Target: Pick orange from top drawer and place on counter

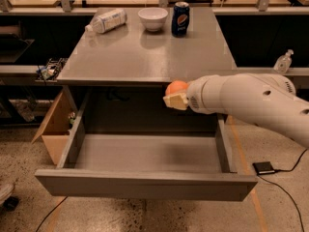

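Note:
The orange (176, 87) is held in my gripper (175, 97), which is shut on it just below the front edge of the counter (145, 57). The white arm reaches in from the right. The top drawer (145, 170) is pulled open under the counter, and its grey floor shows nothing in it. The gripper and orange hang above the drawer's back right part, well above its floor.
On the counter's far side lie a plastic bottle (106, 21) on its side, a white bowl (152, 18) and a blue soda can (180, 18). A cardboard box (55, 127) stands left of the drawer. A black device (264, 167) with cable lies on the floor at right.

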Controlling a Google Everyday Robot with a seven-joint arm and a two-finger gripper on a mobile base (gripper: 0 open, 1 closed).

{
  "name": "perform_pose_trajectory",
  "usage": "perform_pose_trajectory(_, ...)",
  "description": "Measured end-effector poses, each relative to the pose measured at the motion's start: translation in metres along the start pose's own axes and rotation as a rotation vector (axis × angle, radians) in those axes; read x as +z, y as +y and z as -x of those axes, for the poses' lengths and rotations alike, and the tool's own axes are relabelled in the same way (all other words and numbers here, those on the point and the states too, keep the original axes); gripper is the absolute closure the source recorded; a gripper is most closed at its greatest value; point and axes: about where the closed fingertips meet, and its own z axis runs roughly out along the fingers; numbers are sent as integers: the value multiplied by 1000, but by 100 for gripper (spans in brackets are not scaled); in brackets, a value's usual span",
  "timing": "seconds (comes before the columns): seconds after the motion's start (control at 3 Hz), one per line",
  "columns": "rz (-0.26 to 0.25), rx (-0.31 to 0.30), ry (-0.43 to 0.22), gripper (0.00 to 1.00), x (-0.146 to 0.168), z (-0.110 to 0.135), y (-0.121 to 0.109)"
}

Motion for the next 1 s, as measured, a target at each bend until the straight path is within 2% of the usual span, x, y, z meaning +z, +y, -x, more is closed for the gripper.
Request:
perform_pose_trajectory(0.33,-26,-12,-33,100,-6,25,-21)
perform_pose_trajectory(1.0,-26,-34,-88,100,10,77,-51)
